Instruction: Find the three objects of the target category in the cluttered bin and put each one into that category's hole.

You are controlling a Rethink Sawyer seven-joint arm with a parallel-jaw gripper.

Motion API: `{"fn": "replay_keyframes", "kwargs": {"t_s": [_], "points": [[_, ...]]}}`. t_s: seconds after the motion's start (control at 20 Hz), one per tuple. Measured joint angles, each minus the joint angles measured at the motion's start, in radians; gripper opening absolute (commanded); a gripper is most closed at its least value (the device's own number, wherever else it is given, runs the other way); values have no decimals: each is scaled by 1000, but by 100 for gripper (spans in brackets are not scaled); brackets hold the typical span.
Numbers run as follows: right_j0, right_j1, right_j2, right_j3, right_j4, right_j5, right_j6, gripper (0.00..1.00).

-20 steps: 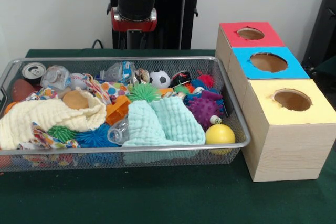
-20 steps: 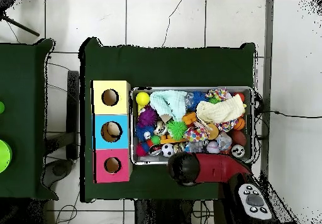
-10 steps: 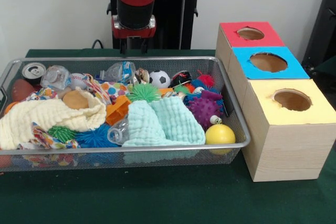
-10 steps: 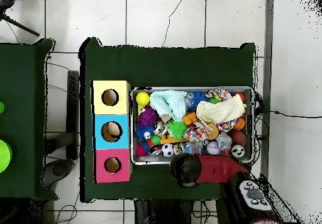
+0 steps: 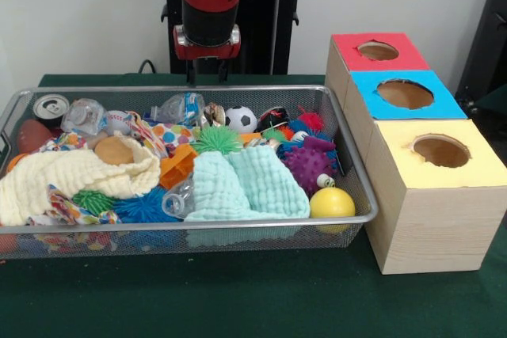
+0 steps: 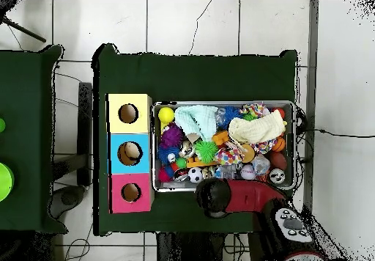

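Observation:
My gripper (image 5: 206, 75) hangs open and empty just behind the far rim of the wire bin (image 5: 198, 225), above a crushed plastic bottle (image 5: 178, 108) and a soccer ball (image 5: 241, 119). The bin holds a jumble: a yellow ball (image 5: 332, 203), purple spiky ball (image 5: 307, 165), green spiky ball (image 5: 217, 140), mint cloth (image 5: 238, 184), cream cloth (image 5: 71, 173), baseball (image 5: 117, 121) and a can (image 5: 51, 107). From overhead, the arm's head (image 6: 214, 197) covers the gripper beside the bin's rim (image 6: 223, 103), near the soccer ball (image 6: 195, 175).
Three wooden boxes stand in a row beside the bin, each with a round hole: red (image 5: 378, 51), blue (image 5: 405, 93), yellow (image 5: 440, 150). Overhead, something pale lies inside the blue box's hole (image 6: 129, 153). A dark cloth covers the table (image 5: 238, 298).
The arm has come down behind the bin and shifted slightly right in the front view. Nothing in the bin has moved.

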Motion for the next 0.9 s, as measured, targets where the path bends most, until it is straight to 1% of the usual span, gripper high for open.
{"fn": "replay_keyframes", "kwargs": {"t_s": [0.45,0.9], "points": [[50,-5,-3,-20,27,10,0,100],[70,0,-4,-36,31,43,0,100]]}}
